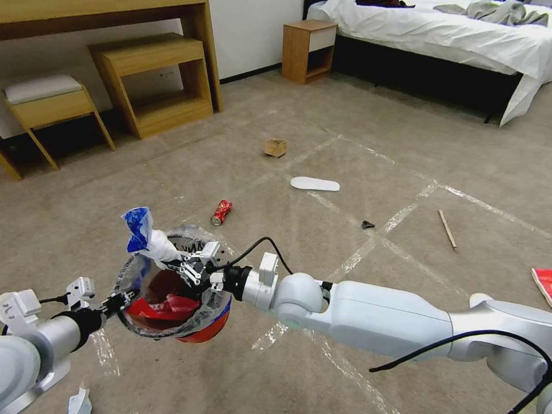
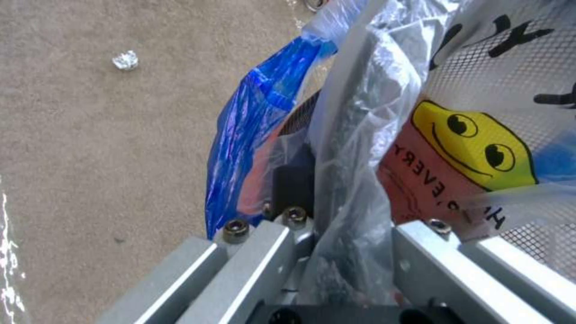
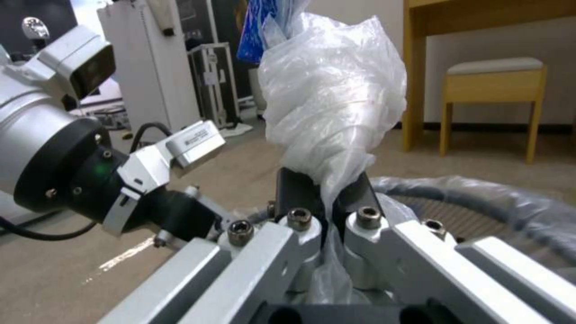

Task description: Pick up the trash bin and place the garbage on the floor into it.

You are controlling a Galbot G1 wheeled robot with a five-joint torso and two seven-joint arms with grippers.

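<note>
Right gripper [image 1: 175, 263] clamped on white-blue plastic wad [image 1: 150, 238], directly above trash bin [image 1: 172, 299] mouth; left gripper [image 1: 118, 300] clamped on bin rim.

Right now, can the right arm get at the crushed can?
Probably not yet. The right claw is shut on a white and blue plastic wrapper over the trash bin, so it is occupied. Carpet towards the crushed can looks clear.
</note>
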